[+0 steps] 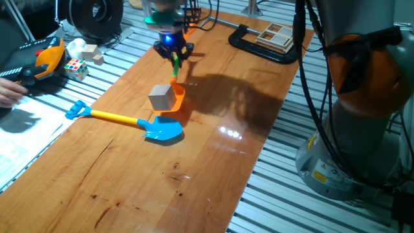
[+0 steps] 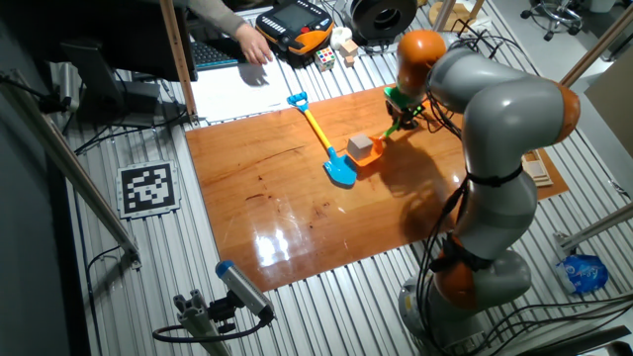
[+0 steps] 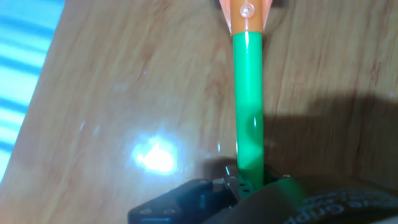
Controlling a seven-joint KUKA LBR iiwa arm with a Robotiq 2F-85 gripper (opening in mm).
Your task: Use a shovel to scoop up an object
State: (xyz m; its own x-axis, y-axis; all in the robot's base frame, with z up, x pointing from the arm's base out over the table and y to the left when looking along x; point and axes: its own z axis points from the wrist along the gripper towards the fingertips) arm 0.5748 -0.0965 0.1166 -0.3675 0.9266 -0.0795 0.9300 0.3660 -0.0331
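My gripper (image 1: pixel 173 54) is shut on the green shaft (image 1: pixel 174 66) of the shovel, near the far side of the wooden table. The shovel's orange blade (image 1: pixel 177 102) is held low over the table toward the middle. The light-brown wooden cube (image 1: pixel 162 97) sits on the blade or right against it. In the other fixed view the gripper (image 2: pixel 401 107) holds the shaft (image 2: pixel 393 127) with the cube (image 2: pixel 361 147) over the orange blade (image 2: pixel 372 160). The hand view shows the green shaft (image 3: pixel 249 106) running up to an orange joint (image 3: pixel 247 15); the cube is out of that view.
A blue-bladed toy shovel (image 1: pixel 163 130) with a yellow shaft (image 1: pixel 113 118) lies just in front of the orange blade. A puzzle cube (image 1: pixel 76 67), wooden blocks (image 1: pixel 91 54) and a person's hand (image 1: pixel 9 91) are at the left. A black clamp (image 1: pixel 259 46) lies at the back.
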